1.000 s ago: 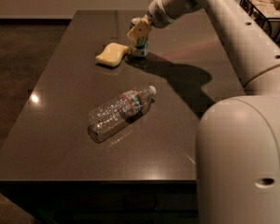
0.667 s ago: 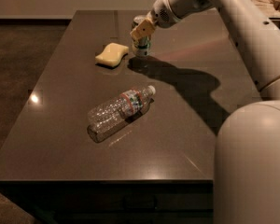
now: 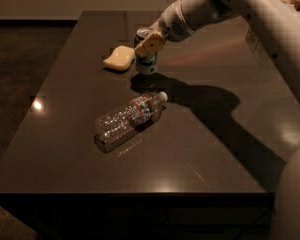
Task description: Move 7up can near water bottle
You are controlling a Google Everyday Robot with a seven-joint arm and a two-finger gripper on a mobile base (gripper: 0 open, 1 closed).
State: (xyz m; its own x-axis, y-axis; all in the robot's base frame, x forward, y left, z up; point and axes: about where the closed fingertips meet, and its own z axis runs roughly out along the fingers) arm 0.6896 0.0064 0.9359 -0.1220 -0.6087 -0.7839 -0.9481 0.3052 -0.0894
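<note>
- Table point(image 3: 215, 149): dark, glossy top that fills most of the view, with the floor showing at the left.
- Arm point(image 3: 230, 6): white, comes in from the upper right and reaches over the far half of the table. It casts a broad shadow across the top towards the right.
- Gripper point(image 3: 145, 46): at the far centre of the table, set on the upper part of the can.
- Claw state: pinching the can. One tan finger point(image 3: 152, 41) lies slantwise across the can's near side just under the rim. The other finger is hidden behind the can.
- Can point(image 3: 147, 64): upright, silver top showing above the finger, green and white label below. It sits at the far centre of the table. Cannot tell whether its base rests on the table or is just off it.
- Sponge point(image 3: 119, 59): yellow, lying flat just left of the can. Its right edge is very close to the can; cannot tell if they touch.
- Bottle point(image 3: 130, 120): clear and crinkled, lying on its side near the table's middle, on the near side of the can and apart from it.
- Bottle lies diagonally, with its white cap point(image 3: 163, 96) at the far-right end pointing towards the can and its base at the near left. The label band sits towards the cap end.
- Bottle is clear of the gripper and the sponge.
</note>
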